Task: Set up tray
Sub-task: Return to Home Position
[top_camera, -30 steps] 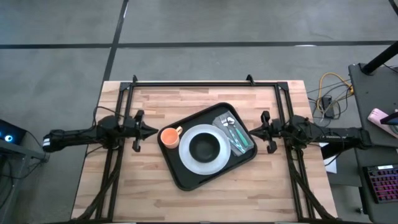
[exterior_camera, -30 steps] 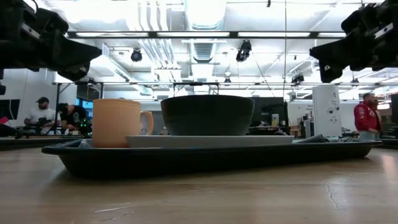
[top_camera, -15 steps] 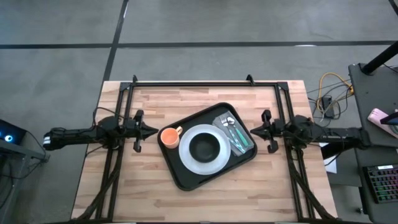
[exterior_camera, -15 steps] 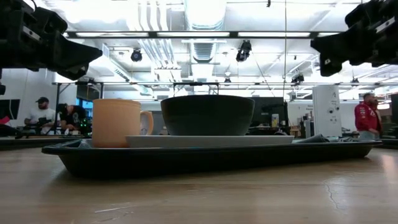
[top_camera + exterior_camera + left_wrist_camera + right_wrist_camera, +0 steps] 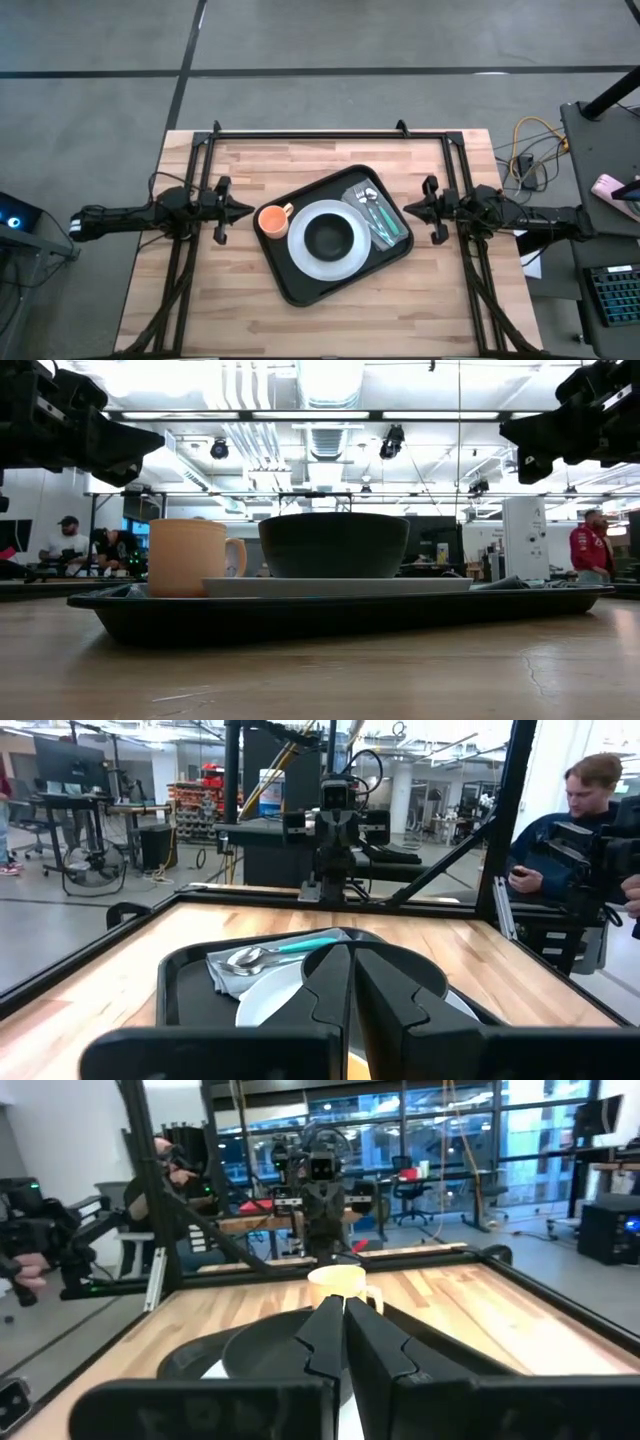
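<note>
Homing seems our step: our left end effector (image 5: 243, 211) and right end effector (image 5: 406, 208) hang closed, empty, either side of the large black rectangular tray (image 5: 283, 272); next, just park clear.

Grey floor (image 5: 400, 40), bright ceiling lights (image 5: 330, 380)

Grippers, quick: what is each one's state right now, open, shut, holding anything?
Left gripper: shut, holding nothing, raised to the left of the tray.
Right gripper: shut, holding nothing, raised to the right of the tray.
</note>
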Motion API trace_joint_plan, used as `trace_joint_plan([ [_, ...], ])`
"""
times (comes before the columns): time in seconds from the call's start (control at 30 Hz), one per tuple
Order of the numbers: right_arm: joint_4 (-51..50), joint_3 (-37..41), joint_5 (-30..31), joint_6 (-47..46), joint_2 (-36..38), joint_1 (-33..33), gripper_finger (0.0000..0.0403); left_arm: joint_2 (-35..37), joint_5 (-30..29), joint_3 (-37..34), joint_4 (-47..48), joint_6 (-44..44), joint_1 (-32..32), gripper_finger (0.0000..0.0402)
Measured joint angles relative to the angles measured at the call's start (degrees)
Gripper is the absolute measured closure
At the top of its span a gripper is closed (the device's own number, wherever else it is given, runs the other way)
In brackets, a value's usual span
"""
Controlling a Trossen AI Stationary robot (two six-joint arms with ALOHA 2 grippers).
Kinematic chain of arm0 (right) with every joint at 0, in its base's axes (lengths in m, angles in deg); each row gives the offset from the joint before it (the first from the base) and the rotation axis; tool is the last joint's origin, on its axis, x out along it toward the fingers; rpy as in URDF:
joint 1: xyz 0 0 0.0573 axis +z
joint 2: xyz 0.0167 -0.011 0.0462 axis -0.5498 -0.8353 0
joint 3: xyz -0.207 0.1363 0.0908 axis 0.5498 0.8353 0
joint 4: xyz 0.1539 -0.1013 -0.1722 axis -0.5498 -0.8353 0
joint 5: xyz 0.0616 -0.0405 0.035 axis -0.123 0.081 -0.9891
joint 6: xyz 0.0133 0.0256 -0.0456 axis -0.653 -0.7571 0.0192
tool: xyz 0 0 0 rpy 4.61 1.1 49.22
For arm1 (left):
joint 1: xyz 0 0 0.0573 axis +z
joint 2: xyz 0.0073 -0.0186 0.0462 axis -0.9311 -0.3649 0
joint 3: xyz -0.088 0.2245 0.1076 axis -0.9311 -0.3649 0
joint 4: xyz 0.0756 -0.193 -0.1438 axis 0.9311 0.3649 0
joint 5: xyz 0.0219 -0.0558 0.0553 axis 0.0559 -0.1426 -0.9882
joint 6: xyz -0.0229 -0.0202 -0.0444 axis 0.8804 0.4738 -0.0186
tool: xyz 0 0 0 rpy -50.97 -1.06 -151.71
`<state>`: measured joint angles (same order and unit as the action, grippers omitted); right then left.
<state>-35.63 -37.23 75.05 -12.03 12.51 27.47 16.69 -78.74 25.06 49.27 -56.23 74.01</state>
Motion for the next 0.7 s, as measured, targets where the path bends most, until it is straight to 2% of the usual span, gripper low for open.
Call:
trace_joint_plan([
  [0.37,-0.1,0.0,1.1,4.2,-0.1,0.0,0.0394,-0.1,0.1,0.0,0.1,0.2,0.0,0.0402],
  [0.7,-0.1,0.0,1.2,4.4,-0.1,0.0,0.0394,-0.1,0.2,0.0,0.1,0.2,0.0,0.0402],
])
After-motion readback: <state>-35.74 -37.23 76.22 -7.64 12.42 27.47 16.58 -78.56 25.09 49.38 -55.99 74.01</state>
